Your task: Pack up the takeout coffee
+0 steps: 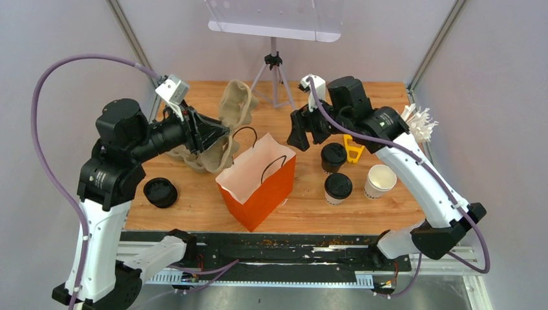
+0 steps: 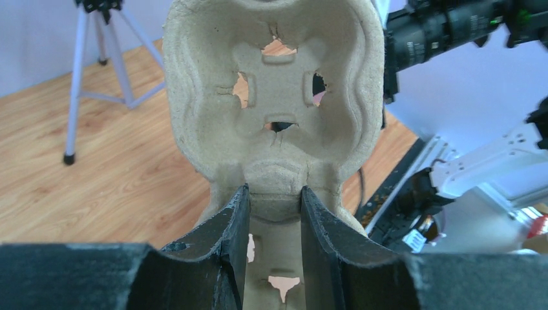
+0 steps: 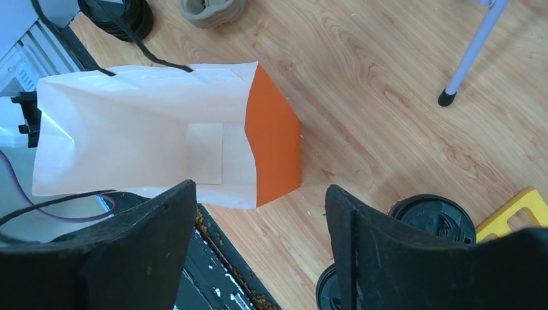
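Two white takeout coffee cups with black lids (image 1: 333,157) (image 1: 337,187) stand right of the orange paper bag (image 1: 258,184), whose mouth gapes open. A third white cup (image 1: 380,181) stands beside them without a lid. My right gripper (image 1: 300,132) hovers open above the table between the bag and the cups. In the right wrist view its jaws (image 3: 258,194) are wide apart with nothing between them, the bag (image 3: 148,135) to the left and a cup lid (image 3: 433,216) to the right. My left gripper (image 1: 216,135) is shut on the brown pulp cup tray (image 2: 274,84) and holds it up behind the bag.
A black lid stack (image 1: 160,192) lies at the front left. More brown pulp (image 1: 194,158) sits under the left gripper. A small tripod (image 1: 273,71) stands at the back, a yellow piece (image 1: 352,150) behind the cups, white straws (image 1: 420,123) at far right.
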Available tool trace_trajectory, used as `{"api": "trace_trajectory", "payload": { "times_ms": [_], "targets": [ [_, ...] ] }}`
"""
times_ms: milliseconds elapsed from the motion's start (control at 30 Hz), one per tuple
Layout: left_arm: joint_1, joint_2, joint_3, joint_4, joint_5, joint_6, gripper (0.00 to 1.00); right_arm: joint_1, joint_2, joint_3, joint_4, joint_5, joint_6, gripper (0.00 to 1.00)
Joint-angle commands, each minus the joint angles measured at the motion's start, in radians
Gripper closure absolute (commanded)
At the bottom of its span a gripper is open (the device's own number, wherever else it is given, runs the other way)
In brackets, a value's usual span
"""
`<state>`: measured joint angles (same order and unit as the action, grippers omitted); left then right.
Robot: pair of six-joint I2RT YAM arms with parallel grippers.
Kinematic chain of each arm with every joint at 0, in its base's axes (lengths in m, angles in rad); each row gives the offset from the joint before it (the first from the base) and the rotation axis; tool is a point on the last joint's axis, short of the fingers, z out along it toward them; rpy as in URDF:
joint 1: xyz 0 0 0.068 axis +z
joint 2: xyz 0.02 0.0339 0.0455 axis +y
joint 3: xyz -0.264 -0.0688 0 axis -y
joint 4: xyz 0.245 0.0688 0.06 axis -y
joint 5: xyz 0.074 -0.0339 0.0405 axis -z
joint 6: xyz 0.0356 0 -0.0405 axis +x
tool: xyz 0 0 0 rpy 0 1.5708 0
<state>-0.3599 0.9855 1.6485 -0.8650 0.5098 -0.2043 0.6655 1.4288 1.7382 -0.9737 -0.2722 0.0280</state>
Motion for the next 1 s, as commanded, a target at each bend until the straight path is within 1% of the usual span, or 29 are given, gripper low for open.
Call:
{"api": "trace_trajectory", "payload": {
  "times_ms": [0, 133, 233, 300, 400, 467, 533, 600, 667, 767, 867, 967],
  "targets": [
    [-0.005, -0.024, 0.037, 0.098, 0.115, -0.106, 0.78, -0.035, -0.073, 0.018, 0.0, -0.036, -0.022, 0.26],
    [-0.005, -0.067, -0.034, 0.201, 0.198, -0.193, 0.78, -0.041, -0.157, -0.026, 0.043, -0.18, -0.162, 0.21],
    [-0.005, -0.069, -0.038, 0.213, 0.207, -0.226, 0.78, -0.041, -0.274, -0.131, 0.142, -0.339, -0.266, 0.2],
    [-0.005, -0.065, -0.046, 0.214, 0.214, -0.241, 0.78, -0.04, -0.361, -0.242, 0.235, -0.491, -0.366, 0.18],
    [-0.01, -0.059, -0.053, 0.178, 0.206, -0.23, 0.79, -0.038, -0.487, -0.374, 0.433, -0.579, -0.37, 0.13],
    [-0.024, -0.056, -0.064, 0.149, 0.185, -0.207, 0.79, -0.036, -0.544, -0.434, 0.562, -0.62, -0.333, 0.11],
    [-0.041, -0.049, -0.07, 0.126, 0.163, -0.195, 0.79, -0.028, -0.552, -0.454, 0.598, -0.631, -0.331, 0.11],
    [-0.073, -0.035, -0.069, 0.099, 0.128, -0.177, 0.79, -0.022, -0.533, -0.434, 0.564, -0.617, -0.357, 0.11],
    [-0.112, -0.021, -0.06, 0.066, 0.061, -0.147, 0.8, -0.012, -0.507, -0.412, 0.53, -0.606, -0.376, 0.11],
    [-0.166, 0.023, -0.003, -0.016, -0.032, -0.093, 0.8, 0.006, -0.471, -0.405, 0.516, -0.607, -0.409, 0.11],
    [-0.215, 0.067, 0.053, -0.094, -0.112, -0.058, 0.81, 0.03, -0.43, -0.394, 0.512, -0.572, -0.442, 0.12],
    [-0.263, 0.087, 0.055, -0.126, -0.179, -0.05, 0.82, 0.065, -0.394, -0.384, 0.517, -0.525, -0.474, 0.14]
  ]
}}
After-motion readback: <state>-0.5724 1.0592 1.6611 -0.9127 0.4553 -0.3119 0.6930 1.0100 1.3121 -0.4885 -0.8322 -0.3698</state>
